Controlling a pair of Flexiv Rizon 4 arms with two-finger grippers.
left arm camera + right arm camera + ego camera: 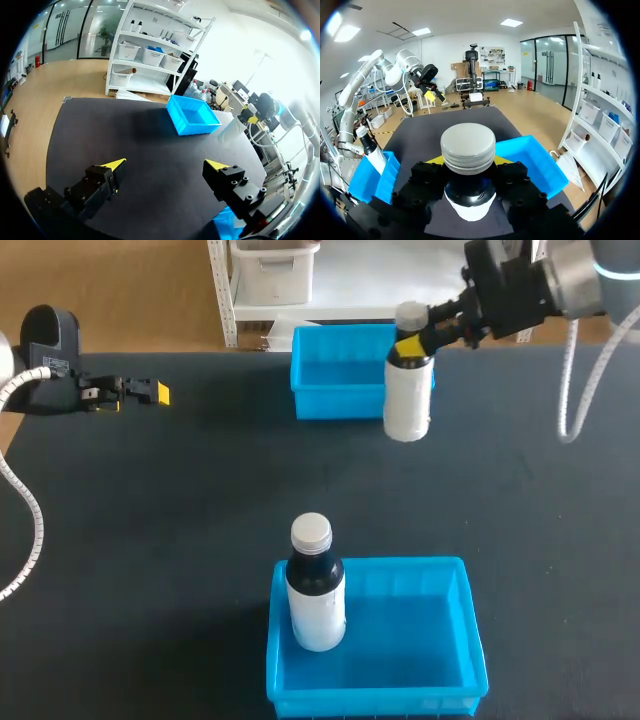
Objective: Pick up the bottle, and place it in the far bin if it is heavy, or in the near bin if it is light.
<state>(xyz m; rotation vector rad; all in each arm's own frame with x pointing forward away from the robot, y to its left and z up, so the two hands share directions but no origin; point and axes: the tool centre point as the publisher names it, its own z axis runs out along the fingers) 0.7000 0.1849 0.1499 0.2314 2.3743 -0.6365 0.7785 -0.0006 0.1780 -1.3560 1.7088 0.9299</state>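
1. R gripper sits at approx 1 o'clock on the counter in head view. Its arm comes in from the far R corner.
2. R fingers pinch the held bottle at the dark neck, one on each side, just under the grey cap. R wrist view shows the same: cap up between the fingers, black neck and white body below.
3. Held bottle is upright, white body hanging down from the fingers. In head view it overlaps the far bin's 4 o'clock corner. Can't tell if it's over the bin or just beside it.
4. Far bin is blue and sits at 12 o'clock on the counter, near the far edge.
5. Near bin is blue, at 6 o'clock, well apart from the far bin.
6. A 2nd bottle stands upright inside the near bin at its 9 o'clock side, against the L wall. Same look as the held one: white body, dark shoulder, grey cap.
7. L gripper is at 10 o'clock, over bare counter, well apart from both bins and both bottles.
8. L fingers are spread wide with nothing between them. Only dark counter shows in the gap in L wrist view.
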